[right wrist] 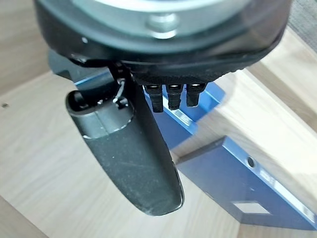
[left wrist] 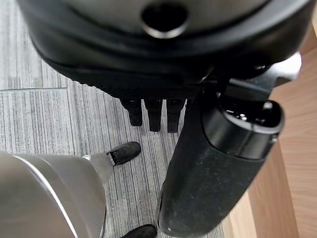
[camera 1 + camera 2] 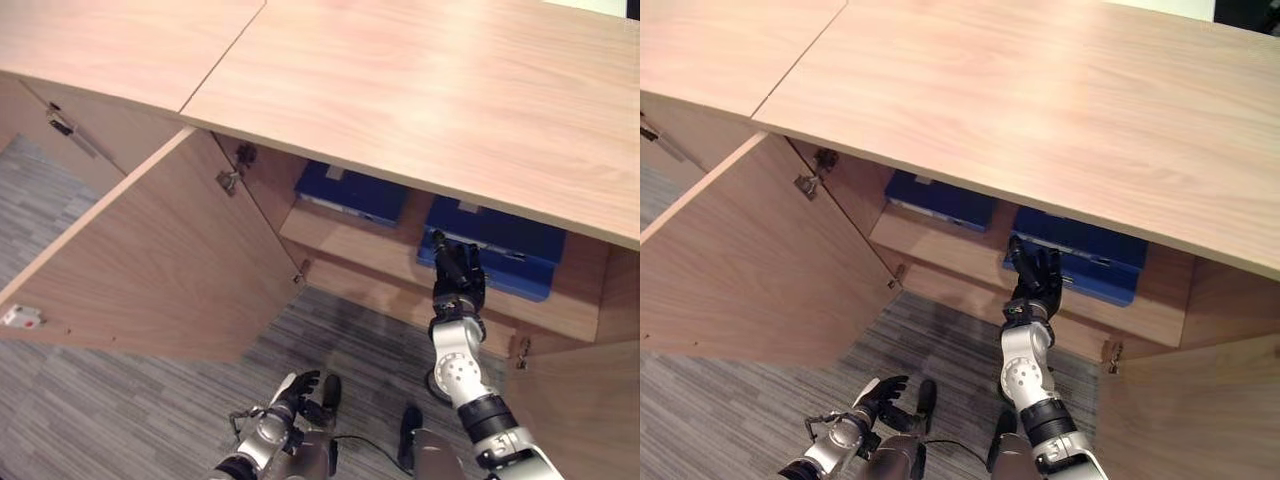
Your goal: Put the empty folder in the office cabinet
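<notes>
My right hand [image 3: 458, 280], fingers straight, moves at the folder [image 3: 500, 255] on the cabinet shelf [image 3: 350, 245], seemingly placed; next, I close it there.

Right arm extended, left arm low.
My right hand [image 3: 459, 278] reaches forward, fingers straight; my left hand [image 3: 297, 396] hangs down, fingers relaxed.

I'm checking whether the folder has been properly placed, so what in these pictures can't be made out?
- Backs of both blue folders: hidden under the cabinet top in the eye views.
- Whether the right hand touches the nearer folder: the hand covers the contact.
- Whether either folder is empty: both lie closed.
- Left hand: low over the carpet; its bulk hides the bases of the fingers in its wrist view.
</notes>
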